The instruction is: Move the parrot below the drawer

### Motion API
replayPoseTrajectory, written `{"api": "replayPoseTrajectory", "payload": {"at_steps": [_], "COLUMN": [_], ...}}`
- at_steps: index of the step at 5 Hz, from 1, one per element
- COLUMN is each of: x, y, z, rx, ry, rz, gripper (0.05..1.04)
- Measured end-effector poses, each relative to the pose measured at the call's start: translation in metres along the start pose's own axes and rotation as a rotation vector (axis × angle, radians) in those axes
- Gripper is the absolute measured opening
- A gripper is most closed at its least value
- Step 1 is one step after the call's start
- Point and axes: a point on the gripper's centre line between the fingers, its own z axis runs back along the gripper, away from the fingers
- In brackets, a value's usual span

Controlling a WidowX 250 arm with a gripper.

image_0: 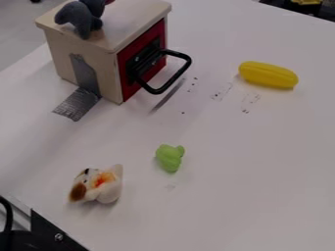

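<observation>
While the white worktop (249, 171) runs out past the picture's edges, the wooden drawer box (59, 54) stands on its upper left part, the red front (157, 33) turned toward the right and fitted with a black handle (175, 77) that juts out over the worktop. Black hardware (49, 236) with a bolt cuts into the lower left corner, a black cable (7, 213) beside it; I cannot tell whether it belongs to the arm, nor how the arm is posed. Whether the gripper is apart, together or clamped on something, I cannot tell either.

The parrot is hard to pick out for certain: a grey plush toy (80, 18) rests on top of the drawer box, cut off by the upper edge, a reddish bit beside it. A white plush toy (108, 188) with brown and orange patches lies at the lower left, its features hard to read. The yellow ridged toy (268, 75) lies right of the handle, well apart from it. Grey tape (77, 104) runs from the box's side onto the worktop. Smaller is the green toy (170, 157), near the white plush toy.
</observation>
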Motion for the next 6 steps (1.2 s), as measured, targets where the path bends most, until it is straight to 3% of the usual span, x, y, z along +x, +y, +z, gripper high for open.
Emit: {"api": "replayPoseTrajectory", "payload": {"at_steps": [1,2,3,4,5,6], "x": [-0.004,-0.048,-0.096,-0.15,-0.181,-0.192], "y": [-0.001,-0.021,-0.054,-0.089,-0.095,-0.078], "z": [-0.011,-0.024,-0.015,-0.028,-0.049,-0.065], "rx": [-0.012,-0.039,-0.06,-0.065,-0.01,0.053], "ry": [0.033,0.073,0.039,0.06,0.084,0.076], "rz": [0.0,-0.014,-0.062,-0.112,-0.142,-0.159], "gripper": [0.999,0.999,0.999,0.999,0.999,0.999]}}
